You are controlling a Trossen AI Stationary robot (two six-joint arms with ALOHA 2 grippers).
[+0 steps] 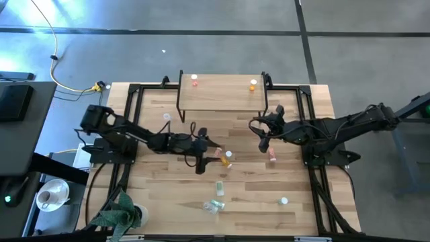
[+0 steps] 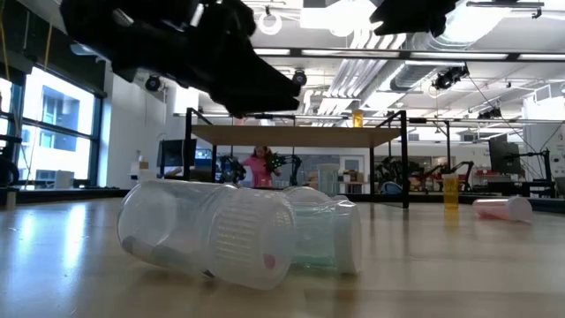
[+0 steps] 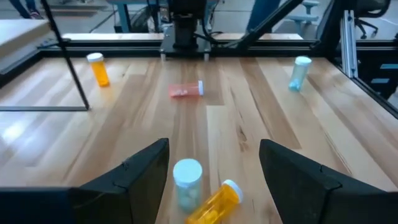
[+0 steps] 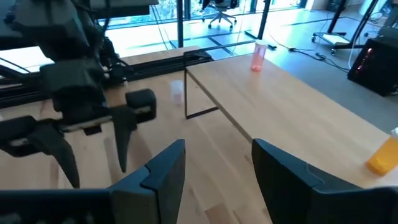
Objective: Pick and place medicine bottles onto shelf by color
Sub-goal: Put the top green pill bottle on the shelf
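Observation:
The shelf (image 1: 222, 97) stands at the table's far middle, with a red bottle (image 1: 195, 81) and an orange bottle (image 1: 252, 85) upright on it. My left gripper (image 3: 214, 146) is open low over mid-table. Just ahead of it, between the lines of its fingers, stand a pale white-capped bottle (image 3: 187, 180) and, beside that, an orange bottle (image 3: 214, 202) lying on its side; the fingers touch neither. My right gripper (image 4: 219, 149) hangs open and empty above the table, to the right of the shelf's near edge (image 1: 261, 134).
A red bottle (image 3: 186, 89) lies on its side beyond the left gripper. An orange bottle (image 3: 98, 68) and a pale green one (image 3: 300, 73) stand farther right. Clear and green bottles (image 2: 207, 230) lie near the front edge. A clear bottle (image 4: 177, 92) stands by the shelf's left leg.

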